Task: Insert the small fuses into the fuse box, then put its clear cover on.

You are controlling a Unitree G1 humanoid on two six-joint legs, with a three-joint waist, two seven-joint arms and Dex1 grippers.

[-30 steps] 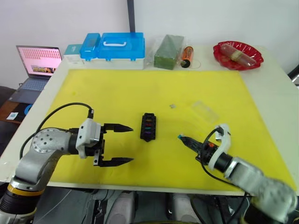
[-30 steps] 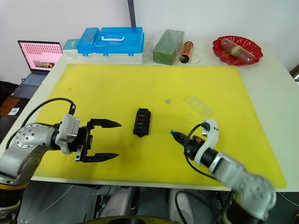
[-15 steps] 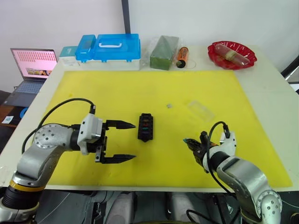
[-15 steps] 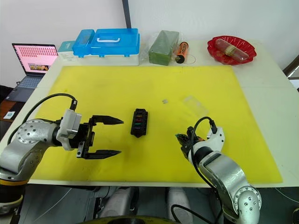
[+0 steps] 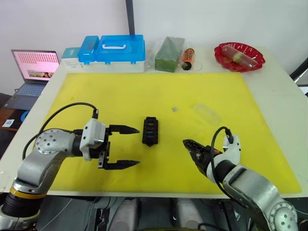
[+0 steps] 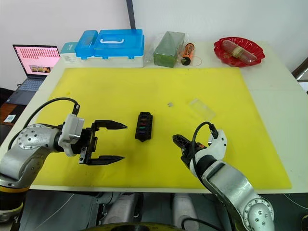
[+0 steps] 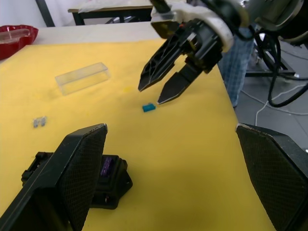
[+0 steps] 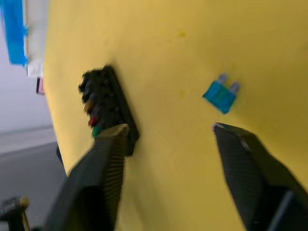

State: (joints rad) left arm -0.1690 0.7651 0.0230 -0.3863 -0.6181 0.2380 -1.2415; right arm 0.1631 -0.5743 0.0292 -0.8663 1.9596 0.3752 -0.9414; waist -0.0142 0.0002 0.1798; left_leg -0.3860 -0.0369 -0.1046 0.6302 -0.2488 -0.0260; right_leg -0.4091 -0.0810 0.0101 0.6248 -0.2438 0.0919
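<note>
The black fuse box (image 5: 150,131) lies mid-mat with a few coloured small fuses in its slots. My left gripper (image 5: 136,146) hovers just left of it, open and empty. My right gripper (image 5: 190,147) is to the box's right, low over the mat and open. A teal fuse (image 7: 148,107) lies loose on the mat under its fingertips (image 7: 160,99) and shows between its fingers in the right wrist view (image 8: 220,95). A grey fuse (image 5: 175,109) and the clear cover (image 5: 207,113) lie farther back on the right.
The yellow mat (image 5: 120,96) covers most of the table. Along the far edge stand a blue-lidded storage case (image 5: 113,48), a green pack (image 5: 169,53), an orange bottle (image 5: 187,57) and a red bowl (image 5: 239,55). A laptop (image 5: 36,65) sits off the table's left.
My right gripper has opened and let go of the teal fuse, which now lies on the mat. The left arm has not moved. The camera shifted a little early on.
</note>
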